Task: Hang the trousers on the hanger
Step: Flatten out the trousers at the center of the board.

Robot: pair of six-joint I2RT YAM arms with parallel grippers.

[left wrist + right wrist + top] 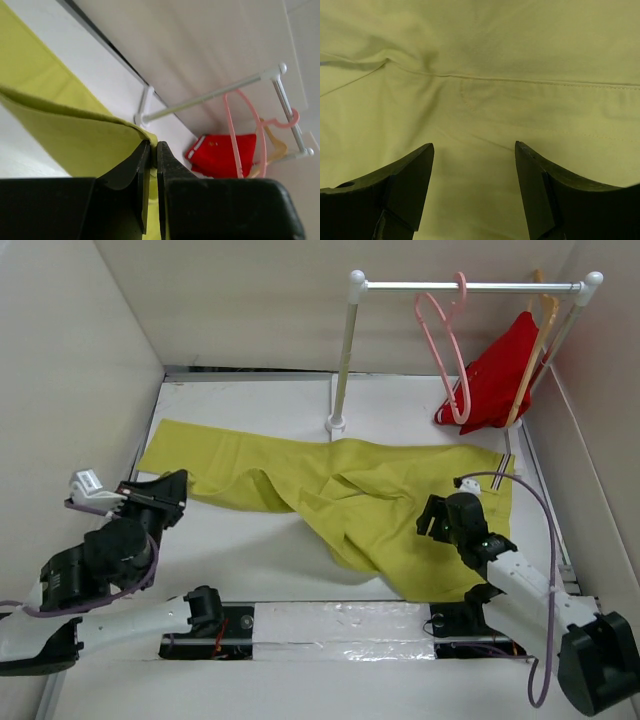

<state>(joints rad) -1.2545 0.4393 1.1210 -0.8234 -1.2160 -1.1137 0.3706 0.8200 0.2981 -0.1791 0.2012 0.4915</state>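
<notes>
Grasping stage: left fingers (pixel 131 167) pinch the trousers (pixel 330 490) at frame left; right fingers (pixel 407 175) gape wide over them. Next, probably: clamp, then stretch the trousers out flat along the table.

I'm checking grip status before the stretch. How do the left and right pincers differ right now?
The left pincer is shut, pinching an edge of the trousers; the right pincer is open, gripping nothing. The left pincer sits at a leg end, the right pincer over the waist end. Both are black and at the trousers.
</notes>
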